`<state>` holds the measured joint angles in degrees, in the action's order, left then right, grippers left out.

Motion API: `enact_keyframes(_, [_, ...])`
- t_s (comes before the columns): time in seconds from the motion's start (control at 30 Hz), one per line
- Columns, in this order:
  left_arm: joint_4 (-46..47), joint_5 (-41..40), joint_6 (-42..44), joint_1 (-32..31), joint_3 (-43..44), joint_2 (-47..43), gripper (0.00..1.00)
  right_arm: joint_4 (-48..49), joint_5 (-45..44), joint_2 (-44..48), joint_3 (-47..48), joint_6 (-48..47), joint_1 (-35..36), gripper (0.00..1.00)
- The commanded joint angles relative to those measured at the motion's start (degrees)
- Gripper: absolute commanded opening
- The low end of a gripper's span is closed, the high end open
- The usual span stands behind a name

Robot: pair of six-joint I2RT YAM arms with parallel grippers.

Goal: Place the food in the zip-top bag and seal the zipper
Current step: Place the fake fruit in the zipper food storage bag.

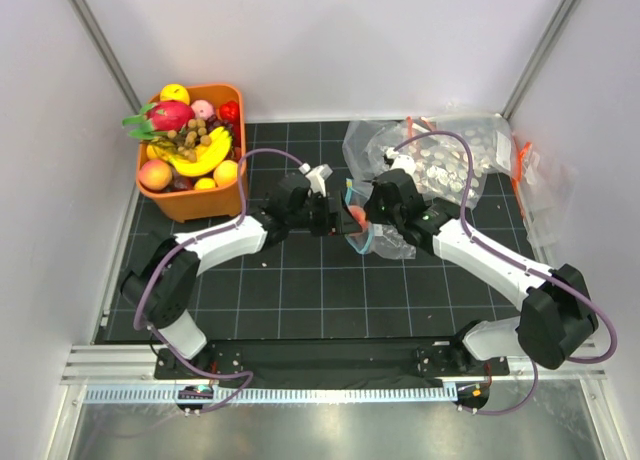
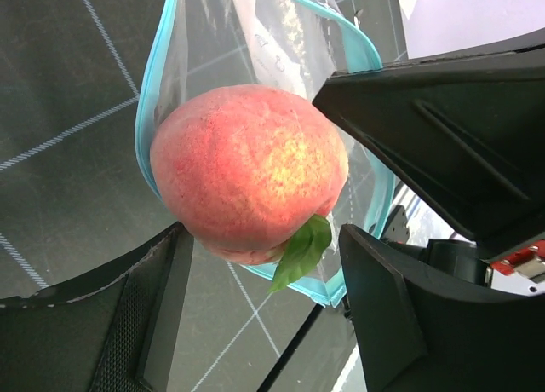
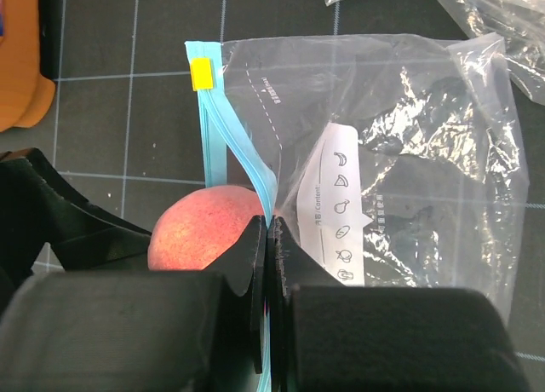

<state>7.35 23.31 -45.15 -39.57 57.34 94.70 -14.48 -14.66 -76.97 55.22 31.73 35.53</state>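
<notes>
At the centre of the black gridded mat (image 1: 300,290), the two grippers met nose to nose over a small clear bag. The left gripper (image 2: 266,239) had its fingers (image 2: 153,315) set on either side of the lower half of a pink-red and yellow peach (image 2: 247,166), closing on it, with a green leaf poking out beneath. The right gripper (image 3: 268,230) had its fingers (image 3: 238,256) pressed together on the mouth edge of the zip-top bag (image 3: 409,153), the teal-blue zipper (image 3: 213,145) running straight in between them. The peach sat just left of those pinching fingers, touching or nearly touching the strip. From the left wrist camera, the zipper curved open around the peach on both sides and below it; how far the fruit was inside the mouth could not be told. A yellow slider tab (image 3: 201,73) sat at the far end of the zipper, and the bag's body lay crinkled to the right with a white printed label (image 3: 341,204). Farther out, an orange basket (image 1: 195,200) of toy fruit stood at the far left, and bigger speckled clear bags (image 1: 450,155) lay at the far right.
</notes>
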Motion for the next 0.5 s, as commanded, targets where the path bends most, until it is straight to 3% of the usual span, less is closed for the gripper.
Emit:
enact_keyframes(0.0, [3.37, -0.28, 0.85, -0.16, 0.67, -2.5, 0.72, 1.91, 3.14, 0.85, -0.73, 2.11, 0.68, 0.01])
enact_keyframes(0.13, [3.19, -2.48, 1.72, -0.24, -0.39, -4.17, 0.57, 1.82, 2.53, 1.65, -1.17, 2.55, 0.42, 0.01])
enact_keyframes(0.17, [2.84, -3.44, 1.99, -0.16, -0.39, -4.52, 0.47, 1.91, 2.44, 1.91, -1.26, 2.73, 0.33, 0.01])
enact_keyframes(0.2, [1.97, -3.88, 2.43, -0.24, -0.21, -4.78, 0.42, 1.91, 2.53, 2.0, -1.34, 2.73, 0.33, 0.01])
enact_keyframes(0.27, [1.26, -4.41, 2.96, -0.24, 0.14, -4.87, 0.38, 1.91, 2.61, 2.0, -1.26, 2.64, 0.33, 0.01])
enact_keyframes(0.33, [1.08, -4.68, 3.13, -0.24, 0.23, -5.05, 0.38, 1.91, 3.05, 1.82, -1.26, 2.55, 0.24, 0.01])
enact_keyframes(0.47, [2.05, -2.66, 2.78, -0.16, 1.54, -3.65, 0.62, 2.35, 4.54, 1.21, -1.17, 2.29, 0.33, 0.01])
